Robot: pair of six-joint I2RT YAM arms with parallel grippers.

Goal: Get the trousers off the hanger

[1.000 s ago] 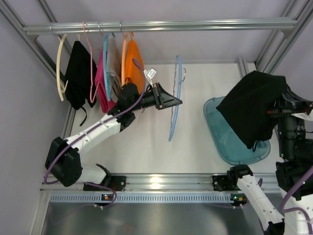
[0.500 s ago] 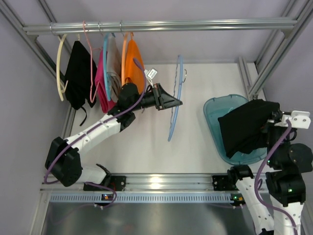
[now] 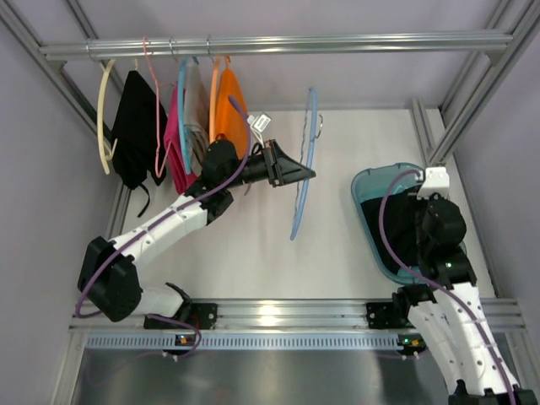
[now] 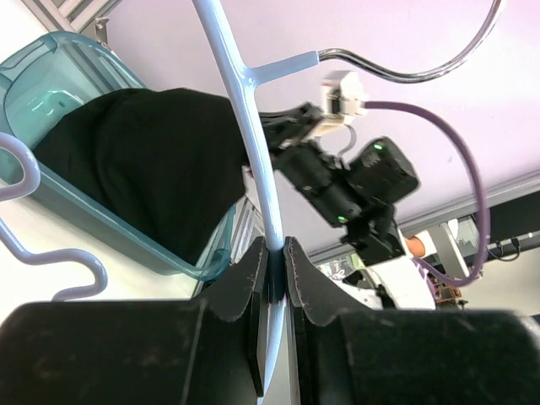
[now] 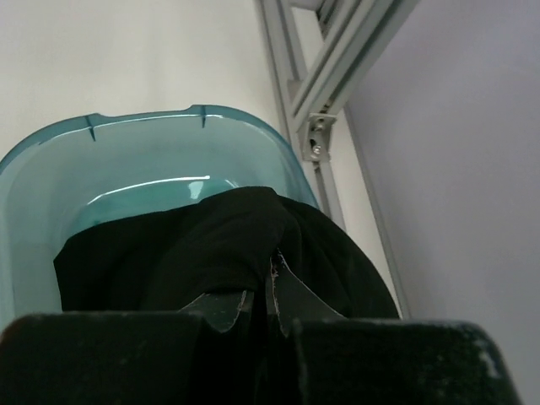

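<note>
Pinching the thin bar of a pale blue hanger (image 4: 245, 110) between its fingers, the left gripper (image 4: 276, 249) holds it in the middle of the scene, with no cloth on the hanger that can be seen. From above, this hanger (image 3: 302, 194) hangs upright just right of the left gripper (image 3: 305, 175), well apart from the rail (image 3: 337, 42) at the far side.

The right gripper (image 5: 261, 291) is pressed together on a fold of the black trousers (image 5: 228, 236), which lie bunched inside the clear teal tub (image 5: 126, 126) at the right. From above, the right arm covers much of the tub (image 3: 371, 181), and the black trousers (image 3: 380, 224) show at its left side.

On the far left part of the rail, the orange trousers (image 3: 232, 105) hang on an orange hanger. Left of them hang a beige cloth, a pink garment (image 3: 175, 135) and a dark garment (image 3: 135, 126), packed close together.
</note>
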